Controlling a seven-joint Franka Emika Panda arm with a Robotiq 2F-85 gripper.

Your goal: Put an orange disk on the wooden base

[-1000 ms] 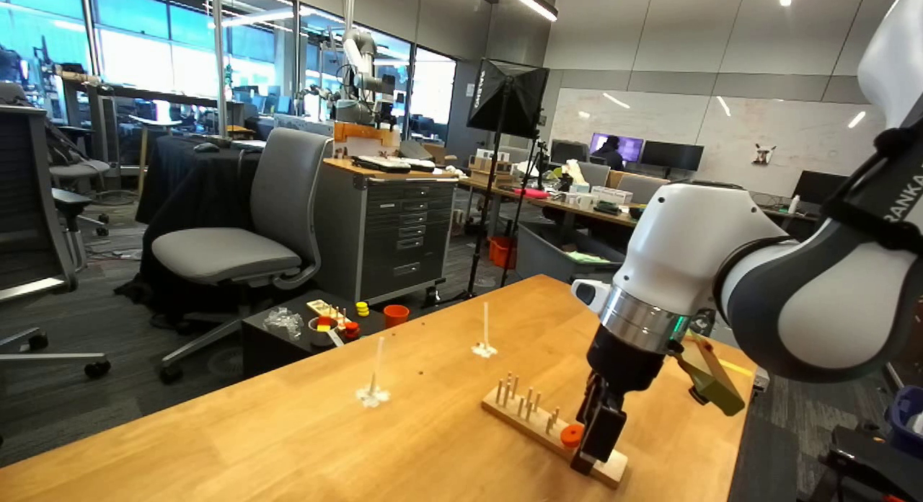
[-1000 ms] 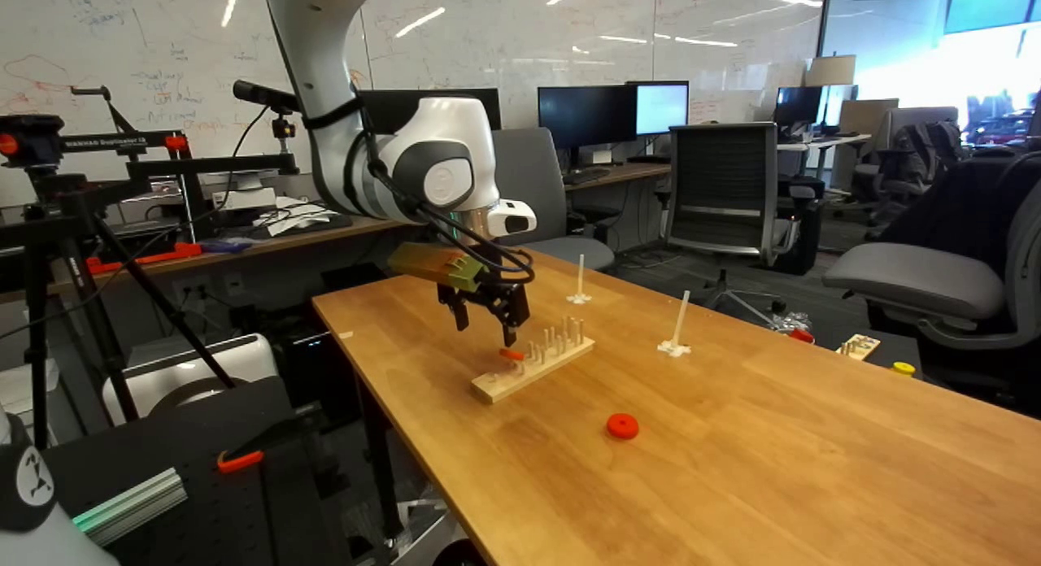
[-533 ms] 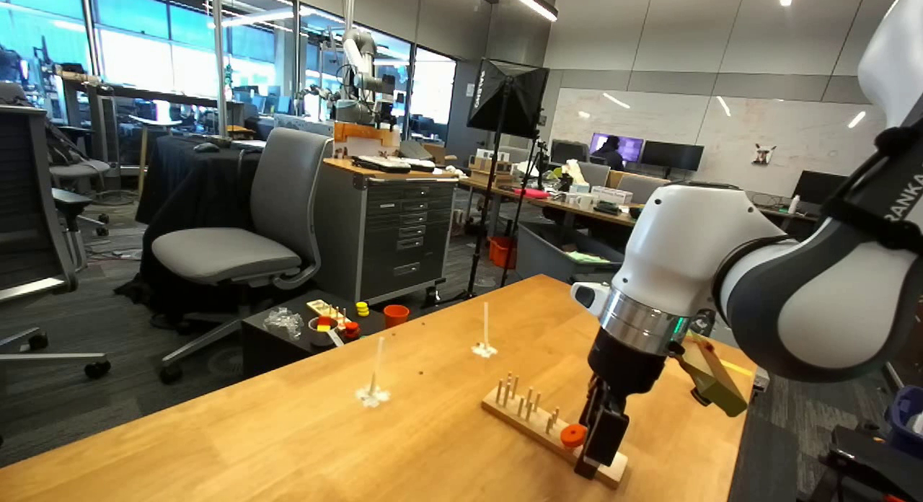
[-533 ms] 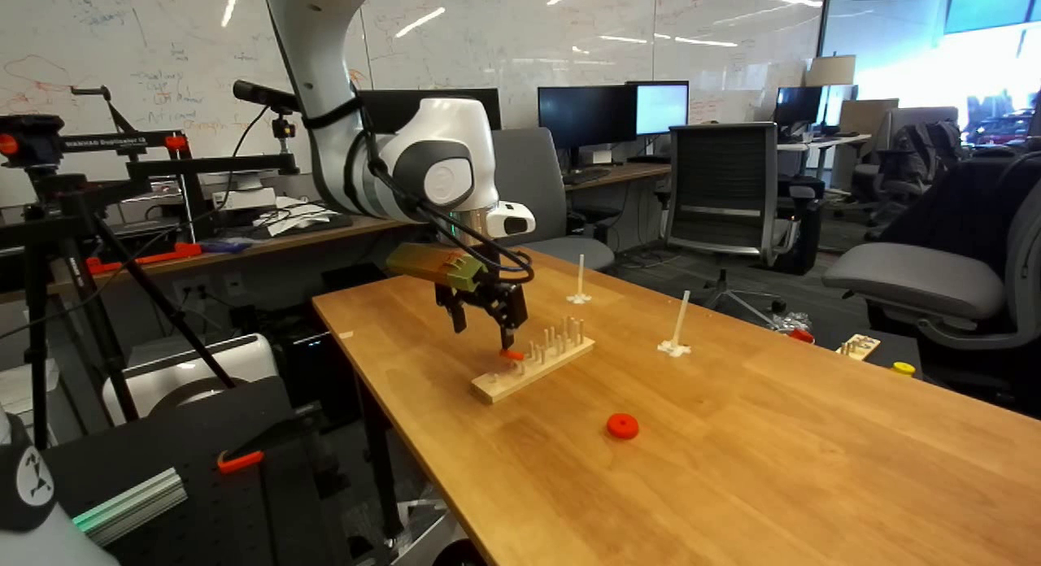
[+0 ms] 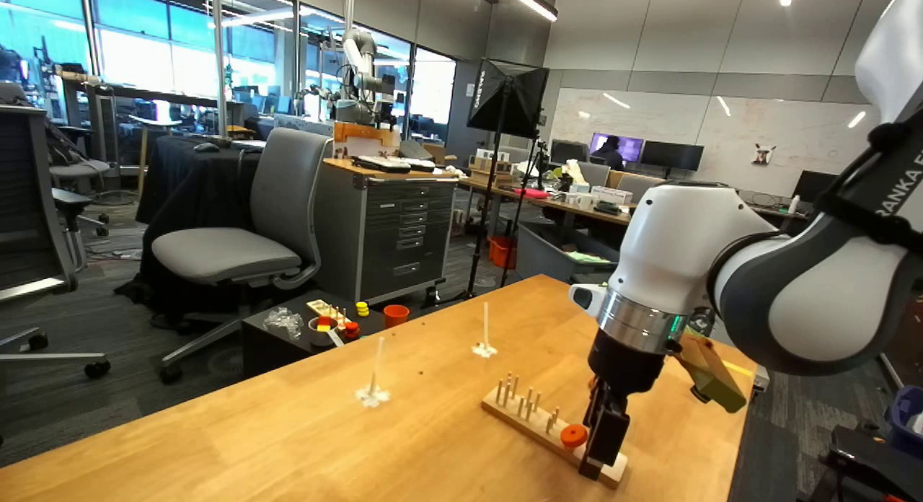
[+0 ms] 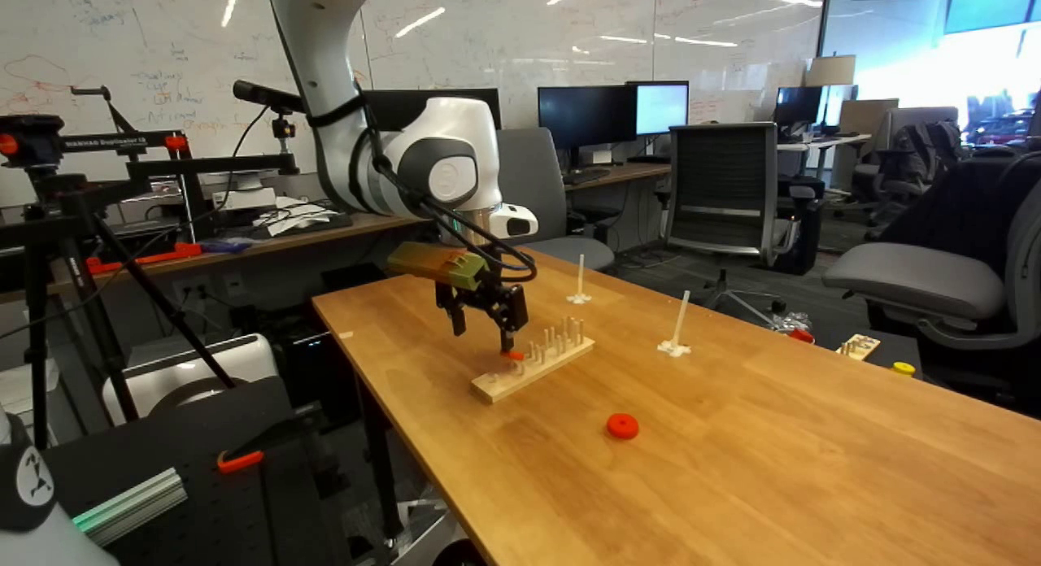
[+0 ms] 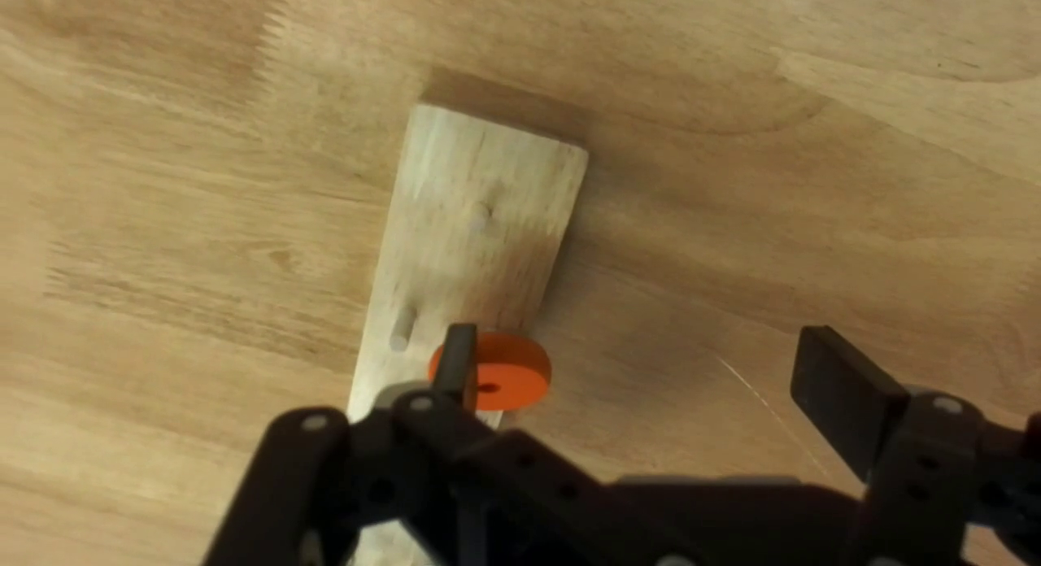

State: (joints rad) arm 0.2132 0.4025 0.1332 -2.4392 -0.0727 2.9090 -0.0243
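Observation:
An orange disk with a small hole sits tilted over the pegs of the wooden base. It also shows in an exterior view and in the wrist view. The base is a pale plank with several upright pegs and lies flat on the table. My gripper is open with nothing between its fingers. One finger overlaps the disk in the wrist view; I cannot tell if it touches. The other finger stands beyond the base's side. In an exterior view the gripper is just above the base.
A second red-orange disk lies flat on the wooden table. Two thin white upright rods stand on the table, a nearer one and a farther one. A black side table holds more disks and a cup.
My gripper has barely moved. The disk on the base has shifted very slightly. The gripper stays open.

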